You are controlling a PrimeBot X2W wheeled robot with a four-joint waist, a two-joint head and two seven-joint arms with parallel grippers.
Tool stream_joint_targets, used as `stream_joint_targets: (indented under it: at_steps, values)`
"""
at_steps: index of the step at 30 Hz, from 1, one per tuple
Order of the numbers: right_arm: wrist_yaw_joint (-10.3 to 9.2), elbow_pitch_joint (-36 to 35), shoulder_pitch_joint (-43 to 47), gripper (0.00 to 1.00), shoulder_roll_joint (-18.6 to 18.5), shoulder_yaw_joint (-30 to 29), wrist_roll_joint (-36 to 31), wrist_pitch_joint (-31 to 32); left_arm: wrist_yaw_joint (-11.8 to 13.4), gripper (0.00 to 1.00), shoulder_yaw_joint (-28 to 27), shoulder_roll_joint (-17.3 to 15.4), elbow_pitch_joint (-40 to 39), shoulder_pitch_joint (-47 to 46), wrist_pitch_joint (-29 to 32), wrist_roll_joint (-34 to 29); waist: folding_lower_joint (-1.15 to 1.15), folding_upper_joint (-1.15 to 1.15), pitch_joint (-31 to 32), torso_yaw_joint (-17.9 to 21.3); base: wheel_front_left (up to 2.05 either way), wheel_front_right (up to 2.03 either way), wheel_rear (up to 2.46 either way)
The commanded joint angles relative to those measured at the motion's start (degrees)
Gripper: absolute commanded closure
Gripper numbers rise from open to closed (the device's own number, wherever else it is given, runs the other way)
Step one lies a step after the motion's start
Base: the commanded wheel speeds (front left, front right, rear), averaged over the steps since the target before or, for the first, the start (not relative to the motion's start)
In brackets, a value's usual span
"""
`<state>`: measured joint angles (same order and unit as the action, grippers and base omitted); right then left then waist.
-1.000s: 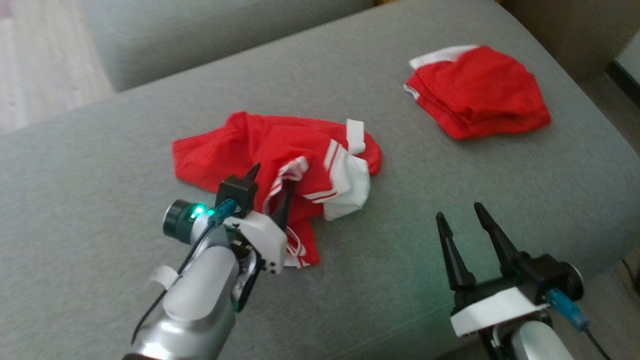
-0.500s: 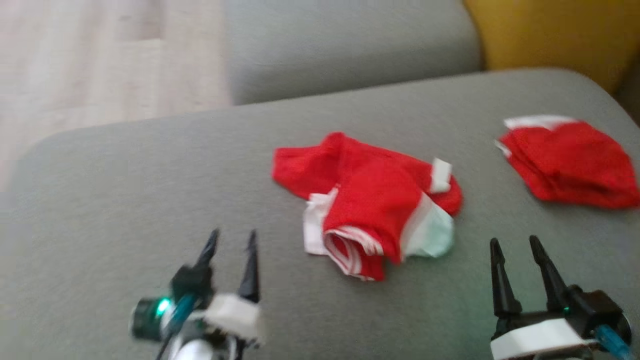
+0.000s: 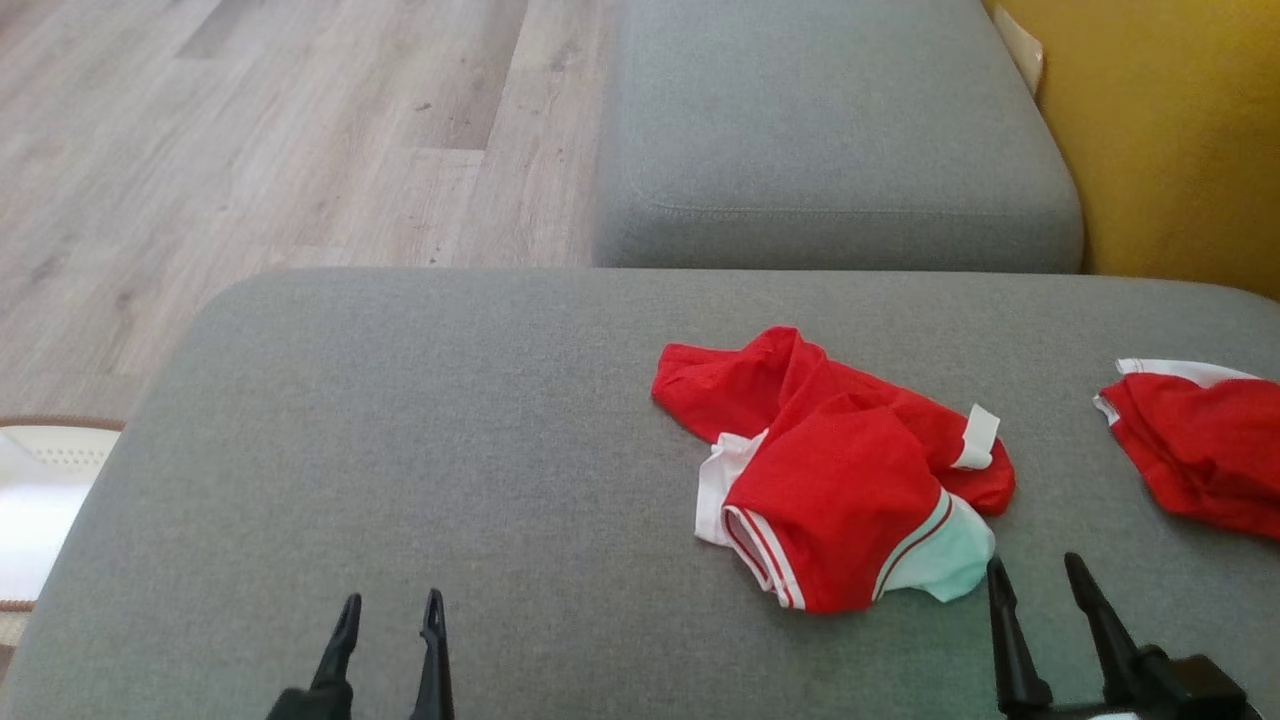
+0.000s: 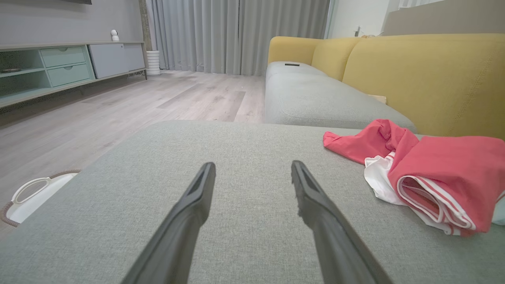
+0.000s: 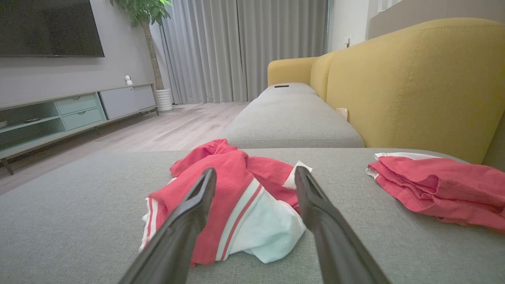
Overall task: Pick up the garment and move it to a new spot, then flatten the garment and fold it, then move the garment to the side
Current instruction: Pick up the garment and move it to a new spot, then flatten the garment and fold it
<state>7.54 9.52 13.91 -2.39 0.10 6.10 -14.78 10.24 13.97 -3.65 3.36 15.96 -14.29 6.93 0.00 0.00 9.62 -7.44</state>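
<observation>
Head view: crumpled garment (image 3: 840, 490) on grey cushion (image 3: 400, 450), wood floor (image 3: 250, 130) beyond.

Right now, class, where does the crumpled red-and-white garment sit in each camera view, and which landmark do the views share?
Head view: crumpled garment right of centre, on the grey cushion.
Left wrist view: crumpled garment at the right edge.
Right wrist view: crumpled garment at centre.
Shared landmark: yellow sofa back, upper right in each.

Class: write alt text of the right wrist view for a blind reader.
A crumpled red and white garment lies on a grey cushion ahead of the open right gripper. A second red garment lies further right, beside a yellow sofa back.
</observation>
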Motion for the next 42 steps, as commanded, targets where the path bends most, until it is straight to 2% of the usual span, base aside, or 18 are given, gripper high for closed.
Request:
stream_joint_targets:
  at_steps: [1, 5, 42]
  values:
    - [-0.05, -1.78, -1.09, 0.0, -0.49, 1.35, 0.28, -0.22, -0.56, 0.0, -2.11, 0.46, -2.32, -2.16, -0.71, -0.56, 0.0, 0.0, 0.31, -0.2, 0.0, 0.0, 0.0]
    - [-0.05, -1.53, -0.43, 0.0, -0.49, 1.94, 0.59, -0.22, -1.12, 0.0, -2.52, 0.63, -2.8, -1.04, -0.71, -1.29, 0.0, 0.0, 0.56, -0.24, 0.0, 0.0, 0.0]
    - [-0.05, -1.34, 0.52, 0.0, -0.49, 2.37, 1.69, -0.22, -0.27, 0.0, -1.57, 0.77, -3.15, -0.9, -0.71, -2.31, 0.0, 0.0, -0.19, 0.36, 0.0, 0.0, 0.0]
